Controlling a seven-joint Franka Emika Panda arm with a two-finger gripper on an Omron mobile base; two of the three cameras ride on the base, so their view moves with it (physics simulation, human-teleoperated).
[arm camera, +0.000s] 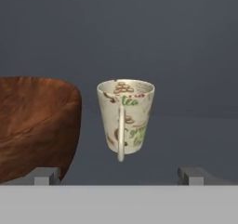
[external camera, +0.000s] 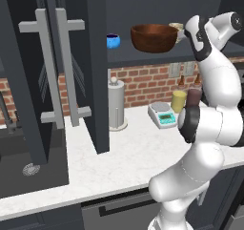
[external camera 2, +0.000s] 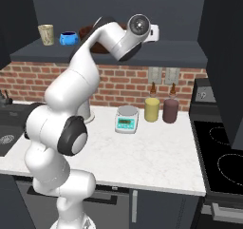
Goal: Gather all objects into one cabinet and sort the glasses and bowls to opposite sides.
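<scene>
The cream cup [arm camera: 125, 118], printed with brown and green writing, stands upright on the dark cabinet shelf [arm camera: 186, 144] with its handle turned toward me. My gripper [arm camera: 119, 175] is open. The cup stands a little ahead, centred between the two fingertips [arm camera: 46, 175], with nothing touching it. The brown wooden bowl [arm camera: 35, 125] sits just left of the cup. In the left base view, the blue bowl [external camera: 113, 41], the wooden bowl [external camera: 154, 37] and the cup [external camera: 177, 28] share the shelf [external camera: 143, 57] of the open cabinet [external camera: 57, 67]. My arm hides part of the cup there.
The cabinet's open doors [external camera: 97, 81] jut out over the white counter [external camera: 133, 162]. On the counter stand a grey paper-towel roll [external camera: 116, 105], a kitchen scale [external camera: 163, 113], a yellow canister [external camera: 178, 100] and a brown one [external camera: 193, 98]. The sink [external camera: 28, 167] is at the left, the stove [external camera 2: 220, 152] at the right.
</scene>
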